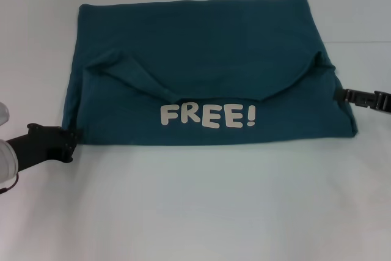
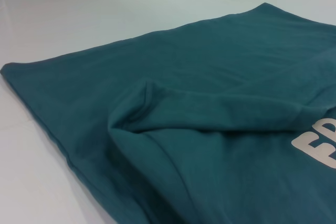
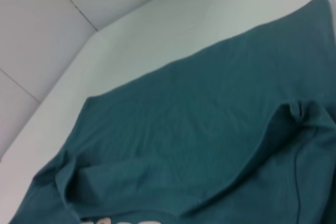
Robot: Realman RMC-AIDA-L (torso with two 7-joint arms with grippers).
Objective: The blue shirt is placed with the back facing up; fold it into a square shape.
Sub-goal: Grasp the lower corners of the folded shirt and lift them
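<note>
1. One blue shirt (image 1: 201, 59) lies on the white table (image 1: 201, 212), folded into a wide, roughly rectangular block near the middle of the head view. Its near part is turned up over the rest, so one line of white "FREE!" lettering (image 1: 208, 116) shows close to the near edge.
2. Two bunched folds rise along the turned-over edge, one toward the robot's left (image 1: 113, 65) and one toward its right (image 1: 321, 59); between them the edge dips in a shallow curve.
3. Two black grippers are in view. The left gripper (image 1: 72, 140) sits at the shirt's near left corner, its tip touching the cloth; whether its jaws are spread or pinching cannot be told.
4. The right gripper (image 1: 342, 95) meets the shirt's right edge about halfway along, at the fabric. Whether its jaws are apart or closed on the cloth cannot be told either.
5. Both wrist views show only teal cloth with part of the white lettering, table and, in the right one, a tiled wall (image 3: 63, 30).
</note>
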